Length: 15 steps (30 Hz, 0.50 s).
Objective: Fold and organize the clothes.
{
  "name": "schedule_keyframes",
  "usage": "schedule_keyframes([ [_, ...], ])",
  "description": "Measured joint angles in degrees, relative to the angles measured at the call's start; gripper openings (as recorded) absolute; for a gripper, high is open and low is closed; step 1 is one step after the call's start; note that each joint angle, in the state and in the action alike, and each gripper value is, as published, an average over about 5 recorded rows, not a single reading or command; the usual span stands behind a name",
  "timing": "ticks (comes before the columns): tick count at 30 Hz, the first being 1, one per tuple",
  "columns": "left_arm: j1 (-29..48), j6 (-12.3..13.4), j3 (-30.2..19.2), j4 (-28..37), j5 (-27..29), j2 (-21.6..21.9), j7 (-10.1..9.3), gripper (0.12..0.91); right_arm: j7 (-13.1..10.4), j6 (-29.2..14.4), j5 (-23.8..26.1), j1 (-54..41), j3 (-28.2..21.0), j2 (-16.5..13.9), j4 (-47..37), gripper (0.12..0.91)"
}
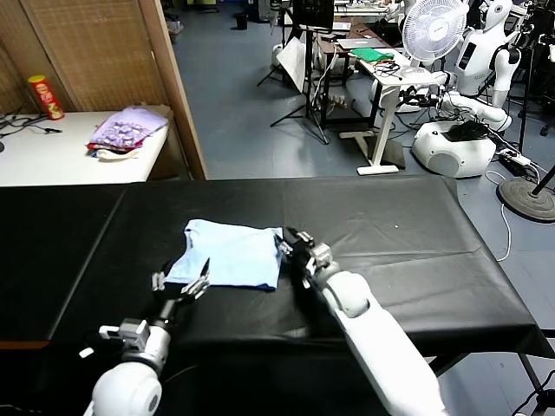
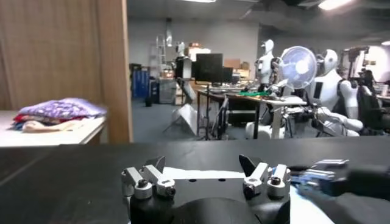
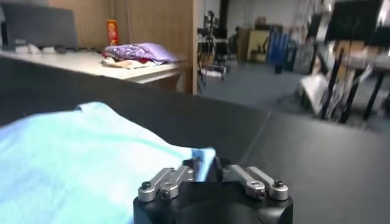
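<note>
The clothes are one pale light-blue T-shirt [image 1: 230, 254], lying partly folded and flat on the black-covered table [image 1: 390, 251]. My right gripper [image 1: 290, 241] sits at the shirt's right edge. In the right wrist view its fingers [image 3: 207, 165] are opening at a raised corner of the blue fabric [image 3: 73, 158]. My left gripper [image 1: 182, 276] hovers at the shirt's near left corner, open, with nothing between its fingers. In the left wrist view the left gripper [image 2: 203, 164] stands wide over the pale edge of the shirt [image 2: 201, 175].
A purple patterned fabric pile [image 1: 130, 128] and a red can [image 1: 45, 95] sit on a white side table at the back left, next to a wooden partition [image 1: 178, 87]. Beyond the table stand a fan [image 1: 431, 30], desks and other robots.
</note>
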State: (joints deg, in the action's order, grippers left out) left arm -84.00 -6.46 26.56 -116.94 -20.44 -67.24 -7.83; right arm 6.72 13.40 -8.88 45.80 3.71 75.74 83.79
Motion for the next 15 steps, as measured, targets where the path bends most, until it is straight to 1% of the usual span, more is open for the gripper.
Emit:
schedule_keyframes([
  [1,-0.32,-0.15,0.00,-0.14,-0.27,0.28,-0.65,0.798,-0.67,-0.03,0.00,1.19,0.54,-1.02,1.81,0.553],
  [2,-0.66,-0.41,-0.02,-0.39,-0.76,0.59,-1.31,0.798,-1.47,-0.04,-0.18,2.56,1.18,-2.10,3.77,0.619],
  [5,-1.99,-1.23,0.27,-1.73,-2.46,1.75,-2.80,0.798,-4.02,0.12,-1.53,7.85,3.69,-5.40,10.47,0.748],
  [6,-2.62,-1.43,0.53,-2.32,-2.94,2.23,-3.21,0.798,-4.84,0.19,-2.11,9.96,4.67,-6.43,12.89,0.777],
  [10,-6.03,-1.56,1.99,-4.83,-4.03,4.05,-4.89,0.798,-7.77,0.31,-3.98,19.25,8.88,-9.38,22.56,0.797],
  [12,-8.43,-1.49,3.03,-6.00,-4.07,4.60,-5.39,0.798,-8.97,0.26,-4.27,24.18,11.06,-9.99,26.91,0.798],
  [15,-13.01,-1.42,4.90,-7.90,-4.12,4.91,-5.54,0.798,-10.84,0.28,-4.33,32.15,14.44,-10.15,33.11,0.798],
])
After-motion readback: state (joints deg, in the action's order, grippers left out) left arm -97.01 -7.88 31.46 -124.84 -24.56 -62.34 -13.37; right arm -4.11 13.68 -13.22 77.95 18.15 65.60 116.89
